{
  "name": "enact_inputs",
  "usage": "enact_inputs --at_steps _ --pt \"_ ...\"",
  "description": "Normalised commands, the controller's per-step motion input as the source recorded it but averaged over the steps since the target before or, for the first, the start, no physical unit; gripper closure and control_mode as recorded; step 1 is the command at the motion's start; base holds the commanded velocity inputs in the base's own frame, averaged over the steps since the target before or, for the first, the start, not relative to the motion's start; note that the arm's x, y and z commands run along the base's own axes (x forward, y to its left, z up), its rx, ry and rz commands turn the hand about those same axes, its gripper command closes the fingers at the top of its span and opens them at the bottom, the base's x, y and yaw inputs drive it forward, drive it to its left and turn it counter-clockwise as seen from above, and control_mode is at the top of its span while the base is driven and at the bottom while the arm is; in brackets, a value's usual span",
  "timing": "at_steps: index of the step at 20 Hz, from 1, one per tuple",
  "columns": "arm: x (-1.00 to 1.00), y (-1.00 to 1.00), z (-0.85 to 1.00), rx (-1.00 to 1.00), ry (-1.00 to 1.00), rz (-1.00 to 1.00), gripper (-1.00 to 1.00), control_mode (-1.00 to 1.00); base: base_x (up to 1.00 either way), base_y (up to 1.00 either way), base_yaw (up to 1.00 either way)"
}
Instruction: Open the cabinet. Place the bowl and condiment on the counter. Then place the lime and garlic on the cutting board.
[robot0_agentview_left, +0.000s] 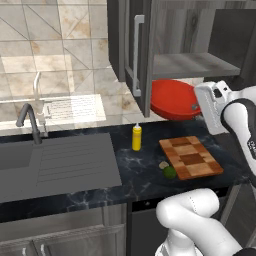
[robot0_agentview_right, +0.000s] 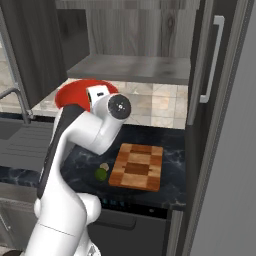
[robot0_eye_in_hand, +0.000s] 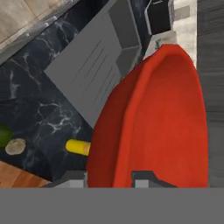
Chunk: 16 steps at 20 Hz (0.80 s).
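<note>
The cabinet (robot0_agentview_left: 145, 50) stands open, its shelf bare in both base views. The gripper (robot0_eye_in_hand: 110, 177) is clamped on the rim of the bowl (robot0_agentview_left: 172, 100), one finger on each side of the wall (the hand view shows the red rim running between the two tips). The bowl hangs in the air, tilted on edge, below the shelf and above the back of the counter (robot0_agentview_left: 145, 170), touching nothing but the fingers.

The condiment (robot0_agentview_left: 136, 137) stands upright on the counter, between the sink (robot0_agentview_left: 55, 160) and the cutting board (robot0_agentview_left: 191, 157), apart from both. The lime (robot0_agentview_left: 170, 172) and the garlic (robot0_agentview_left: 163, 164) lie on the counter just beside the board's near left corner, the garlic touching or nearly touching the lime (too small to tell which). Neither is on the board, whose top is bare. A dark faucet (robot0_agentview_left: 30, 120) rises behind the sink
</note>
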Motion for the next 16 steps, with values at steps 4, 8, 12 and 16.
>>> enact_inputs --at_steps 4,8,12,16 --pt "0.0 0.07 -0.18 0.0 0.06 0.15 1.0 -1.0 0.0 0.0 0.0" --pt "0.0 0.09 -0.19 0.0 0.06 0.14 1.0 -1.0 0.0 0.0 0.0" --pt "0.0 0.1 -0.23 0.0 0.03 0.12 1.0 -1.0 0.0 0.0 0.0" --pt "0.0 0.12 -0.26 0.0 0.0 0.12 1.0 -1.0 0.0 0.0 0.0"
